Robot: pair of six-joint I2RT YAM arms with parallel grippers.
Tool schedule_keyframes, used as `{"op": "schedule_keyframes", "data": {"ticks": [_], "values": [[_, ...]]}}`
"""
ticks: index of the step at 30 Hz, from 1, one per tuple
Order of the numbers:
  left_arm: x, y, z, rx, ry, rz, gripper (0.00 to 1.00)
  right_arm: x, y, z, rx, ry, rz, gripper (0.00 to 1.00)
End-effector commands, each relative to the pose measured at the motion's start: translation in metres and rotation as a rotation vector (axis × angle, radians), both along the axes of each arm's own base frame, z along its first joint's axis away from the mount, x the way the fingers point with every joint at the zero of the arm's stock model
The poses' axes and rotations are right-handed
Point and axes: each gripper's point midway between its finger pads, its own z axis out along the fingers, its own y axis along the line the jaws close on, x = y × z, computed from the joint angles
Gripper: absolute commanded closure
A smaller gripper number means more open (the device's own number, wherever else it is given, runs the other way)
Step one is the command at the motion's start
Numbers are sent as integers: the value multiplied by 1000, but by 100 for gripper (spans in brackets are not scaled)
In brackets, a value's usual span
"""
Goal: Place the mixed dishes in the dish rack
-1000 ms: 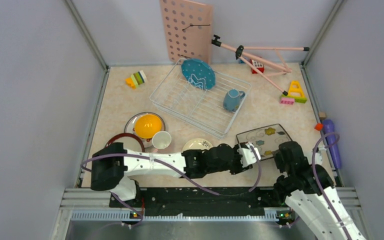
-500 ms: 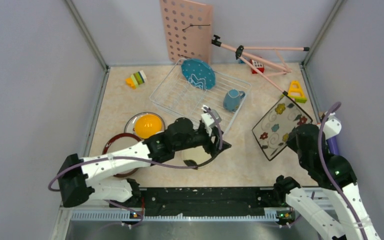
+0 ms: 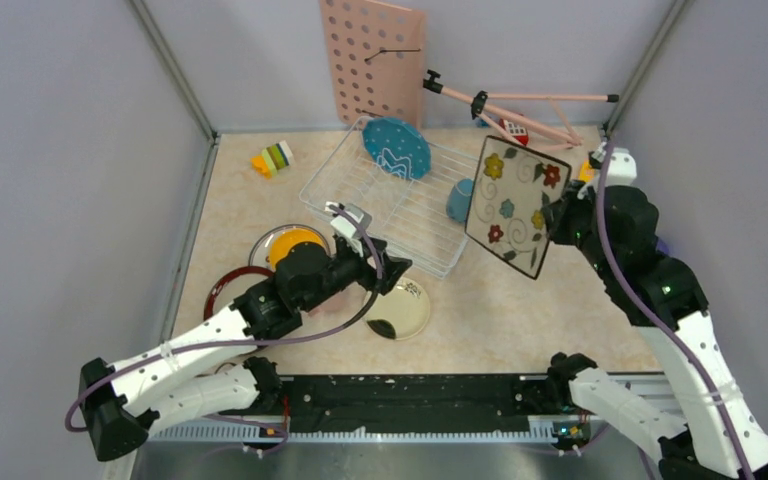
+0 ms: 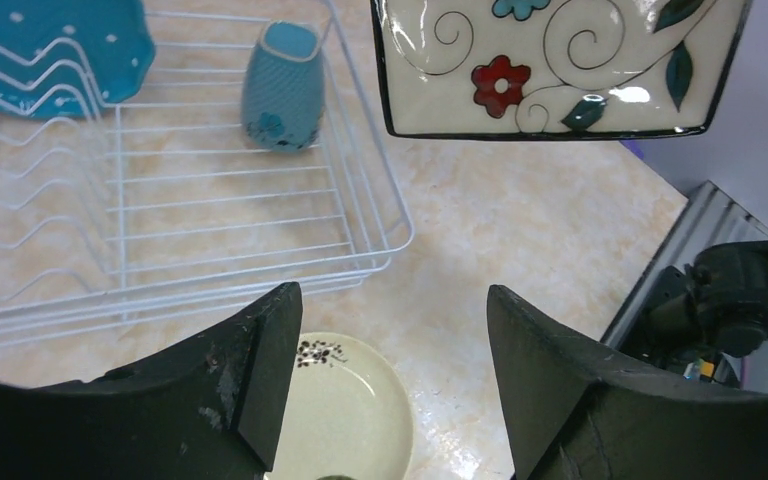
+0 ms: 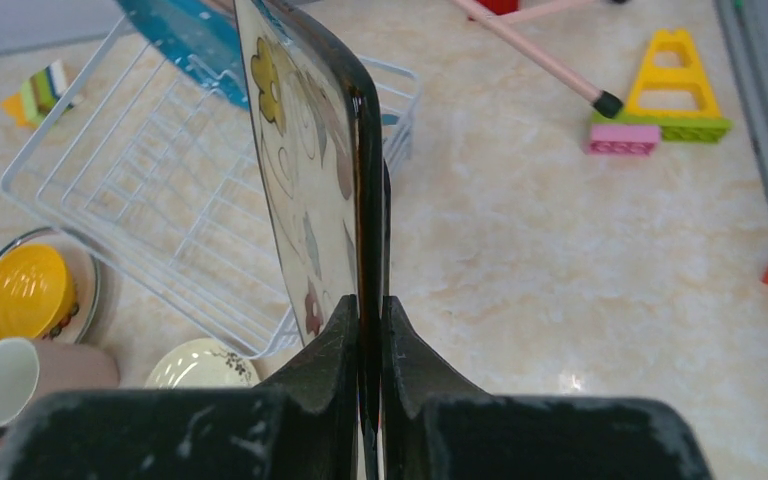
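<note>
Both tools out | right tool (image 3: 556, 218): flowered plate (image 3: 512, 205) aloft | left tool (image 4: 392, 305): agape

Square flowered plate (image 3: 516, 205) held aloft beside dish rack (image 3: 390, 215).

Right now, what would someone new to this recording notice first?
The square flowered plate stands out, pinched by the right gripper and held up in the air at the right end of the white dish rack. A teal plate and a blue cup already sit in the rack, and the open left gripper hovers near a cream plate on the table.
</note>
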Motion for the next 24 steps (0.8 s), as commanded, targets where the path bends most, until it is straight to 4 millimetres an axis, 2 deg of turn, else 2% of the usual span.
{"op": "schedule_keyframes", "data": {"ticks": [1,7,14,16,20,24], "values": [[15,22,-18,6,38,139,27,18,50,129,114,-427,263,100],[19,44,-37,44,26,224,27,63,91,138,24,-390,406,100],[25,74,-48,20,-6,362,27,101,108,152,-41,-562,432,100],[28,83,-51,26,-20,400,28,113,113,159,-74,-567,437,100],[36,108,-57,12,-31,542,28,137,121,160,-151,-568,451,100],[40,124,-63,-27,-34,635,29,145,134,166,-175,-704,470,100]]}}
